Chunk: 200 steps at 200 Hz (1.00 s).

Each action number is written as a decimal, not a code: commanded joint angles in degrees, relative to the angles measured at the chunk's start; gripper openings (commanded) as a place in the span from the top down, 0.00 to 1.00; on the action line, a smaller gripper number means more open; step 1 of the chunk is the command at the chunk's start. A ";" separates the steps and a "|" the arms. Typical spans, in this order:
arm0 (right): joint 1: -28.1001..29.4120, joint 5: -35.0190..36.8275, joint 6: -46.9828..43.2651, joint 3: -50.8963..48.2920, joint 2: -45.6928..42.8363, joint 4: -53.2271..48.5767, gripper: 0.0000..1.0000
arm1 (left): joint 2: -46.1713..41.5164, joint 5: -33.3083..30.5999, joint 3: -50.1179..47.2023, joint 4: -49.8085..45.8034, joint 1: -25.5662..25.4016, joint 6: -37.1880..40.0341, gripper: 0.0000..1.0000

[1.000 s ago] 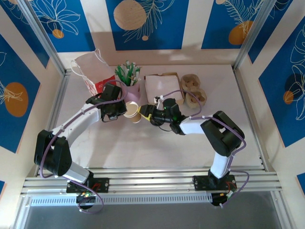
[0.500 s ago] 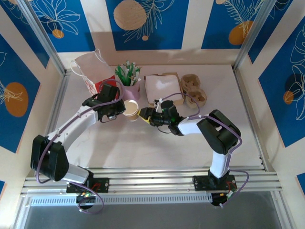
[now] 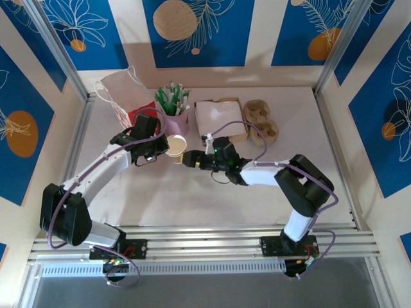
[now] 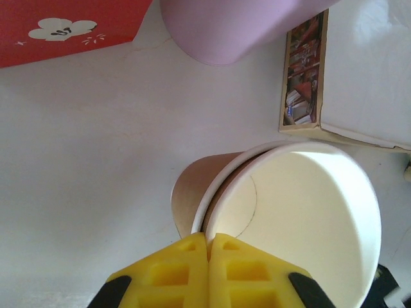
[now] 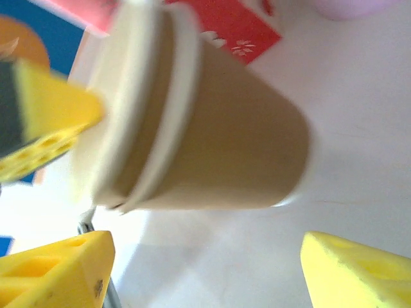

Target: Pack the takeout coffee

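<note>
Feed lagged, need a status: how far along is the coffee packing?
Nothing looks packed yet. In hand: the left hand pinches the tilted, lidless cup by its rim; the right hand is open beside it. Left: closing it, then probably setting it in the carrier.

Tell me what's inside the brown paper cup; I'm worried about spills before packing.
Inside the paper cup the pale bare lining shows, with no liquid visible. The left end effector, pinching the rim, covers the nearest strip of the inside.
</note>
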 commanded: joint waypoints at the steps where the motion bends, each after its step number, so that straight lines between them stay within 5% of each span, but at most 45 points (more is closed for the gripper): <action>1: 4.87 11.32 -19.57 0.24 -1.76 -3.97 0.19 | 0.57 0.07 2.46 -2.04 0.60 1.56 1.00; 40: 8.65 20.67 -28.42 0.46 0.24 -1.61 0.14 | 0.06 0.81 2.48 -3.07 0.55 1.83 1.00; 102: 0.42 3.94 -0.65 -8.32 1.14 19.68 0.16 | 0.04 0.90 2.07 -3.29 0.63 1.75 1.00; 200: -1.65 1.36 10.59 -7.38 5.64 25.91 0.19 | -0.39 1.68 0.40 -1.54 0.63 0.47 1.00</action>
